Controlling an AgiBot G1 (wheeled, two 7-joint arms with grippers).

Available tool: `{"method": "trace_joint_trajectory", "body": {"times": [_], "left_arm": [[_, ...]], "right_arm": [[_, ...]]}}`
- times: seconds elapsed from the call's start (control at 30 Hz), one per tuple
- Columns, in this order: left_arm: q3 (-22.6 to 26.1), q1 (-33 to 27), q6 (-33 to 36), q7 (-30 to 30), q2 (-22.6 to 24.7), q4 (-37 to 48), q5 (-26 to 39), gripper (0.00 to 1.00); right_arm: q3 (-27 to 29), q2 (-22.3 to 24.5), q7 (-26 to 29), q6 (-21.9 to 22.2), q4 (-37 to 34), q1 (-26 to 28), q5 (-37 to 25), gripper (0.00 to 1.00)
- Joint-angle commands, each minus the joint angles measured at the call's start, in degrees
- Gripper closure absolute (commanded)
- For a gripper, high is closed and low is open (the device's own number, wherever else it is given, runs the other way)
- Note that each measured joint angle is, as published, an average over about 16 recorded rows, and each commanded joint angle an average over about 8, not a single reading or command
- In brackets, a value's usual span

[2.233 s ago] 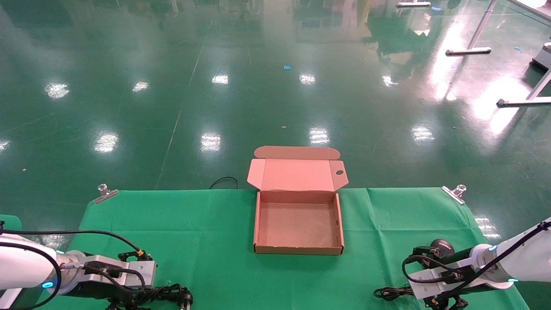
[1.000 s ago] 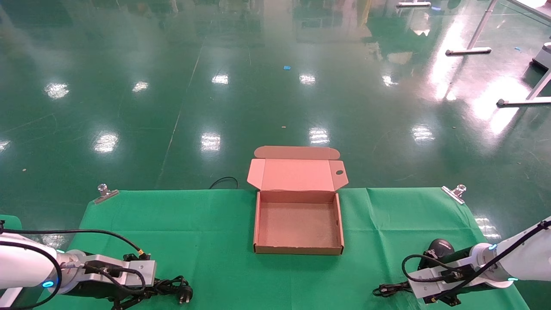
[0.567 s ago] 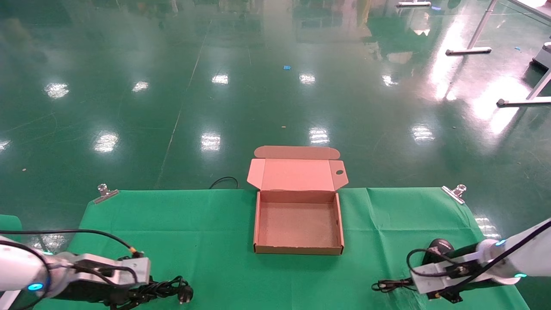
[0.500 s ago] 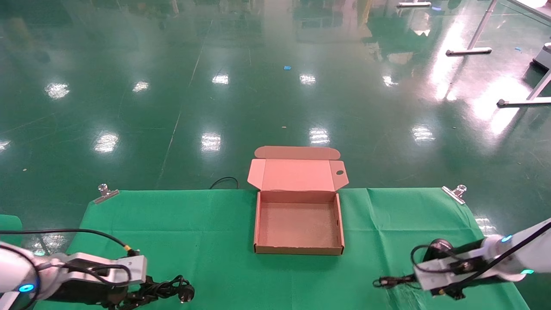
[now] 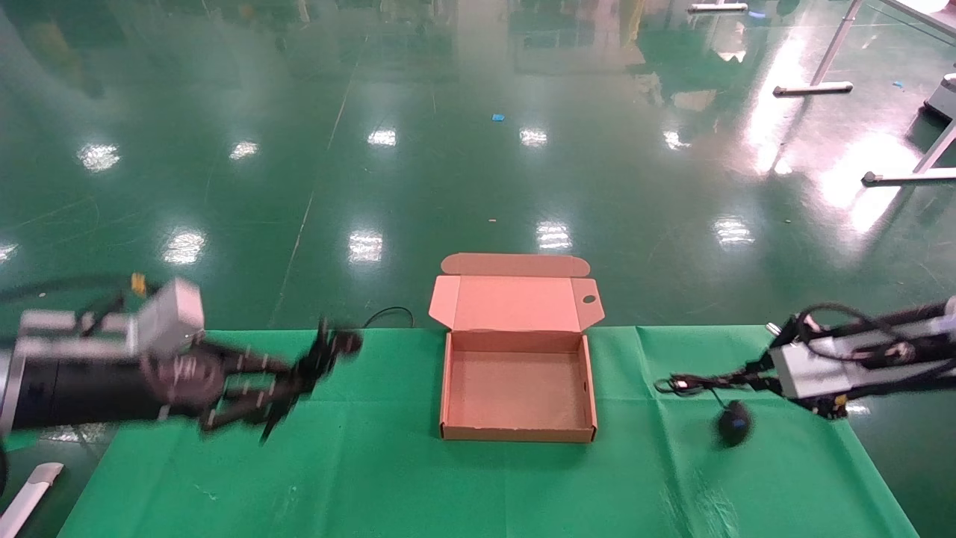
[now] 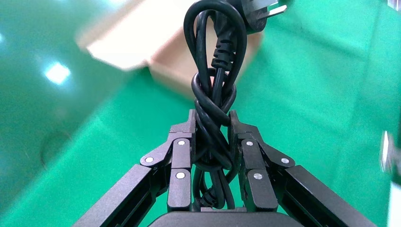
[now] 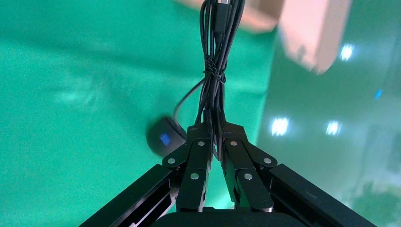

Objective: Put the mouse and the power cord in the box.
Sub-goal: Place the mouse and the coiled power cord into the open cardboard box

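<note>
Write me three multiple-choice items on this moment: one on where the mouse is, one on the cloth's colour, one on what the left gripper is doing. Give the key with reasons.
1. Where is the mouse?
A. Lying in the box
B. Hanging by its cable under the right gripper, right of the box
C. Under the left gripper

2. What colour is the cloth on the table?
A. Green
B. Grey
C. Blue

3. What is the state of the left gripper?
A. Open over the box
B. Shut on nothing
C. Shut on the power cord

Key: 1 B, the right gripper pinches the thin cable and the mouse dangles below, while the box holds nothing. 2 A, the cloth is green. 3 C, the left gripper clamps the power cord.
</note>
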Motion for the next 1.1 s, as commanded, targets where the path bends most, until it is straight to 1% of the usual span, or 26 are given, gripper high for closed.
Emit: {"method": "trace_joint_trajectory", "body": {"times": [0.03, 0.1, 0.13, 0.23, 0.37, 0.5, 0.63, 0.77, 0.93, 1.1], "left_arm": [[-1.03, -2.47, 0.84, -0.87, 0.76, 1.86, -0.98, 1.0], [-2.23, -4.7, 0.89, -1.26, 1.99, 3.94, -1.47, 1.0], [-2.84, -5.81, 0.88, -1.33, 2.62, 5.02, -1.68, 1.0], [-4.55, -8.88, 0.74, -1.1, 4.31, 8.38, -2.11, 1.0], [-6.49, -12.49, 0.31, 0.31, 6.09, 12.81, -2.69, 1.0], [-7.66, -14.99, -0.28, 2.67, 7.24, 16.3, -3.17, 1.0], [-8.47, -15.64, -0.8, 4.96, 7.72, 18.38, -3.69, 1.0], [-9.35, -14.44, -1.06, 5.97, 7.6, 18.86, -4.21, 1.0], [-10.24, -12.14, -0.99, 5.44, 6.74, 16.92, -4.36, 1.0], [-10.75, -10.02, -0.79, 4.17, 5.28, 13.43, -4.03, 1.0]], "right_arm": [[0.3, 1.02, 0.38, -3.16, 1.77, 1.82, 0.56, 1.0], [0.72, 0.61, 1.35, -2.43, 3.76, 2.7, 0.98, 1.0], [0.91, 0.14, 1.96, -1.18, 4.77, 2.92, 1.08, 1.0], [1.34, -2.24, 4.1, 4.36, 7.61, 2.71, 1.02, 1.0], [1.36, -6.96, 6.47, 12.25, 10.21, 1.39, 0.27, 1.0], [0.94, -12.06, 6.77, 16.52, 9.78, 0.22, -0.41, 1.0], [0.58, -16.83, 5.59, 18.8, 6.69, -0.46, -0.7, 1.0], [0.36, -20.31, 4.5, 19.95, 3.06, -0.92, -0.68, 1.0], [0.08, -22.06, 4.72, 20.39, 0.48, -1.49, -0.39, 1.0], [-0.45, -22.34, 6.53, 20.16, 0.65, -1.26, -0.13, 1.0]]}}
